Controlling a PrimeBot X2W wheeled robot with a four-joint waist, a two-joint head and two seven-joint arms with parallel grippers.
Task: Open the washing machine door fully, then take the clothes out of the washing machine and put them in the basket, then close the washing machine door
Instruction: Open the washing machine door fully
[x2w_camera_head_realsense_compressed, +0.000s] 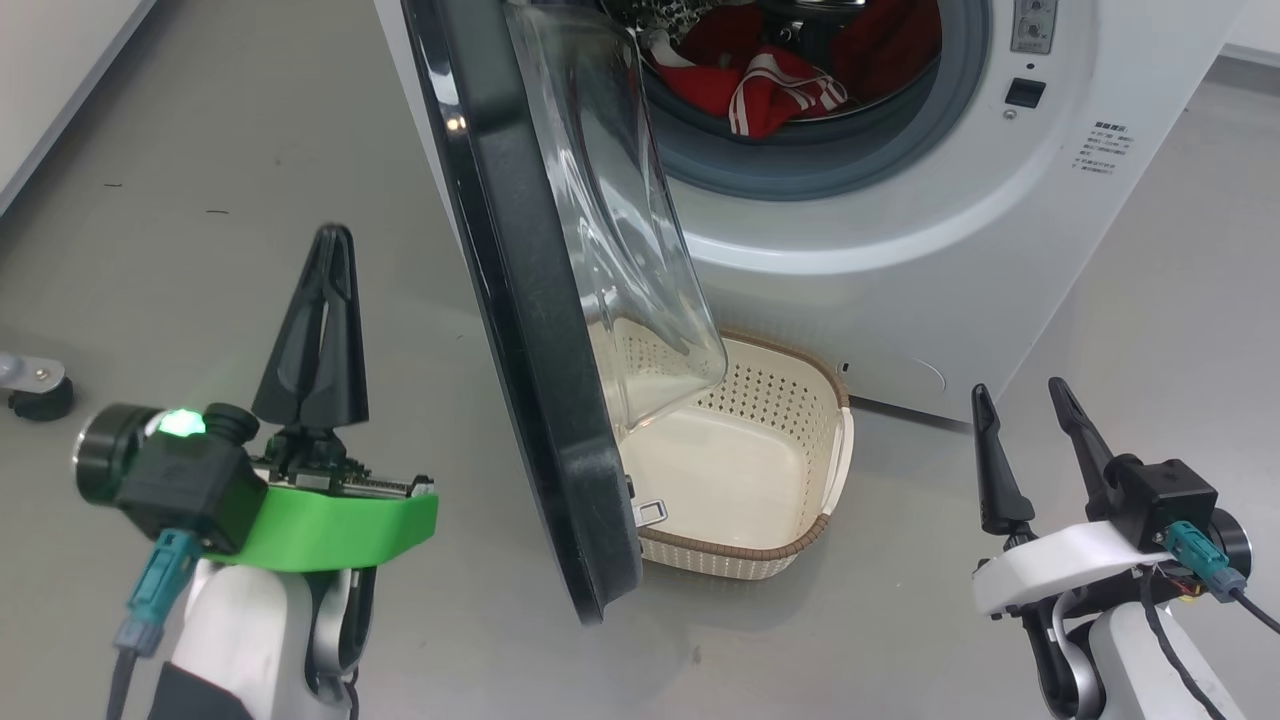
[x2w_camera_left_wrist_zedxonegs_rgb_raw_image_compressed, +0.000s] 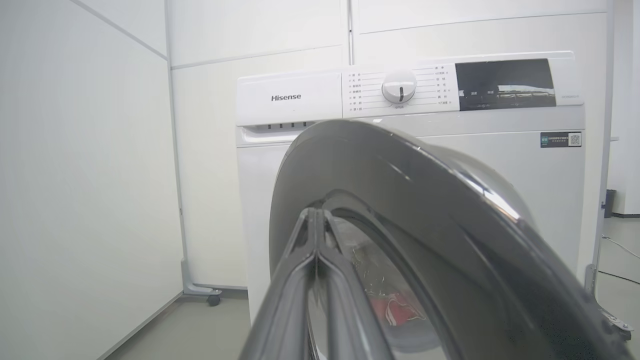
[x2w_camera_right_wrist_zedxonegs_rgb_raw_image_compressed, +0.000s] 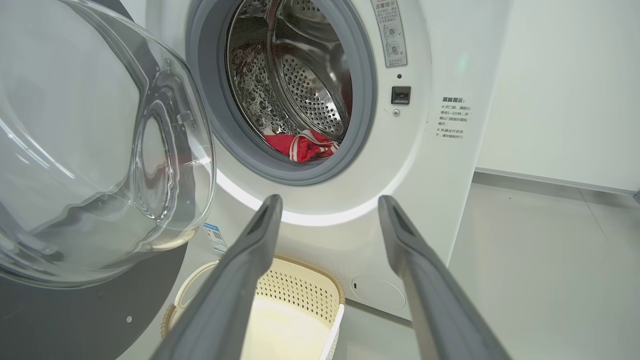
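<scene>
The washing machine door (x2w_camera_head_realsense_compressed: 520, 330) stands swung out edge-on, its black rim (x2w_camera_left_wrist_zedxonegs_rgb_raw_image_compressed: 400, 180) and clear glass bowl (x2w_camera_right_wrist_zedxonegs_rgb_raw_image_compressed: 100, 150) hanging over the basket. Red clothes (x2w_camera_head_realsense_compressed: 780, 85) with white stripes lie in the drum mouth of the white washing machine (x2w_camera_head_realsense_compressed: 900, 250), seen also as clothes (x2w_camera_right_wrist_zedxonegs_rgb_raw_image_compressed: 302, 146) low in the steel drum. The cream basket (x2w_camera_head_realsense_compressed: 800, 400) sits on the floor below the door, and its perforated wall (x2w_camera_right_wrist_zedxonegs_rgb_raw_image_compressed: 300, 290) shows between my right fingers. My left gripper (x2w_camera_head_realsense_compressed: 333, 235) is shut and holds nothing, left of the door's outer face. My right gripper (x2w_camera_head_realsense_compressed: 1020, 390) is open, right of the basket.
Grey floor (x2w_camera_head_realsense_compressed: 200, 250) spreads to the left and right of the machine. A caster foot (x2w_camera_head_realsense_compressed: 35, 385) sits at the far left. White wall panels (x2w_camera_left_wrist_zedxonegs_rgb_raw_image_compressed: 90, 175) stand left of the machine, whose control panel with a dial (x2w_camera_left_wrist_zedxonegs_rgb_raw_image_compressed: 399, 86) is at the top.
</scene>
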